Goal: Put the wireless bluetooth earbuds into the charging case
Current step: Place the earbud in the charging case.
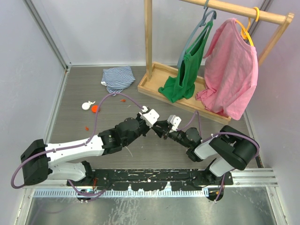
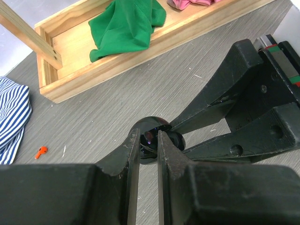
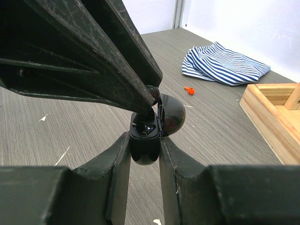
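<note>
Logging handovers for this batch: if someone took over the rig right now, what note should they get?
Grippers: the left gripper is shut, its tips at the open black charging case, apparently pinching a black earbud; hard to confirm. The right gripper is shut on the case, lid up.
Done: case open and presented. Whether any bud is already seated cannot be seen.
Left: seat this bud and release. An orange earbud lies loose on the table near the striped cloth.

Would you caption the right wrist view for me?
Right gripper holds open black case; left gripper poised at its mouth.
</note>
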